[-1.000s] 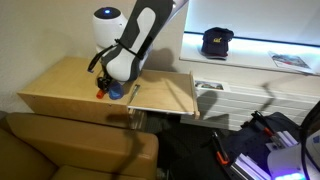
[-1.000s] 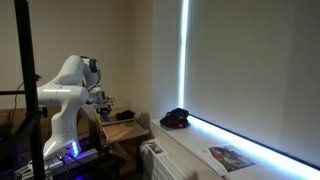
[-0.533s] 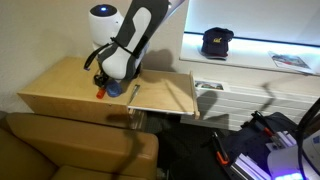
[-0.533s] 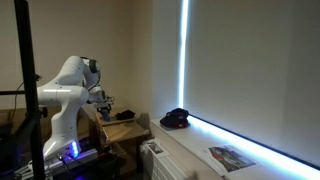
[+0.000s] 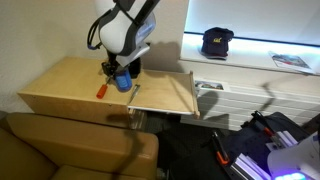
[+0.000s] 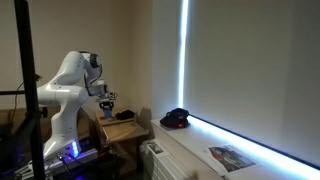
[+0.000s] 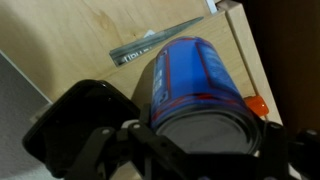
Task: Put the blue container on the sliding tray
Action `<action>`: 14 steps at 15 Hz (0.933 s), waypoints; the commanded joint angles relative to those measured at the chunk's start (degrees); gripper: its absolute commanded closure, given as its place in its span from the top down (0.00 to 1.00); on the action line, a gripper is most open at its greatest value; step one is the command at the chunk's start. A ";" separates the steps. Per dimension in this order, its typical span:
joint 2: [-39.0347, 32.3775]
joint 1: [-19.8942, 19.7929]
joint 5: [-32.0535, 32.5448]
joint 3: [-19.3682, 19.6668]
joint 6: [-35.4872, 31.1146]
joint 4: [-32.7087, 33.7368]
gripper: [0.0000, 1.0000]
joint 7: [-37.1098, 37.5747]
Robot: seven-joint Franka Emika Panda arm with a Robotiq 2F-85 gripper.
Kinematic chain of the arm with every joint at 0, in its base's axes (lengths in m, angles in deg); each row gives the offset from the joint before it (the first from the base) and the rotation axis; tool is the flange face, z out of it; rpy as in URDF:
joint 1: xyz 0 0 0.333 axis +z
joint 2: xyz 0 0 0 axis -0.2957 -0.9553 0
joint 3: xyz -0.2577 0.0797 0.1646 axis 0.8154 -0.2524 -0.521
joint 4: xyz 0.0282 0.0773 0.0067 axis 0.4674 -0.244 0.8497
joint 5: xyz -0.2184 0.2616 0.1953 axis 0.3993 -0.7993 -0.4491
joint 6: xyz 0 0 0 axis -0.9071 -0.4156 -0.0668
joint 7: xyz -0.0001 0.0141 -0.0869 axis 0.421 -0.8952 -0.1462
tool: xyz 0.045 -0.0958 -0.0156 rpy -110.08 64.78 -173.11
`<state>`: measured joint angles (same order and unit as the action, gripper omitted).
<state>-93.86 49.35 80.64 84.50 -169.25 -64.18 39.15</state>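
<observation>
Blue container [image 5: 123, 82] is clamped upright in the gripper [image 5: 121, 75]. It hangs apparently just clear of the wooden surface [image 5: 55, 88], so it can travel without dragging. It is above the desk edge, just beside the sliding tray [image 5: 165, 97]. A red tool [image 5: 101, 91] lies nearby on the desk, apart from the grasp.

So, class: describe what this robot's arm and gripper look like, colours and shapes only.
The arm is made of smooth, rounded white links with black sections. A blue glow shows at its base. The gripper is black and blocky. Black cable loops along the white links near the wrist.
</observation>
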 commanded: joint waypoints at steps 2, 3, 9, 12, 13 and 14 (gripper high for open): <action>13.65 -6.79 -2.21 -2.07 0.71 -15.47 0.58 2.16; 15.39 -8.12 -2.63 -1.95 0.09 -18.44 0.58 3.11; 21.84 -11.24 3.41 6.73 -15.01 -38.75 0.58 18.50; 22.05 -6.51 14.82 20.63 -25.62 -46.65 0.58 30.38; 20.85 -5.30 20.53 25.12 -28.38 -46.85 0.58 35.86; 19.78 -3.76 25.62 29.86 -30.22 -46.13 0.58 40.53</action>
<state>-74.95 41.03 95.60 103.23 -193.49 -107.84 68.79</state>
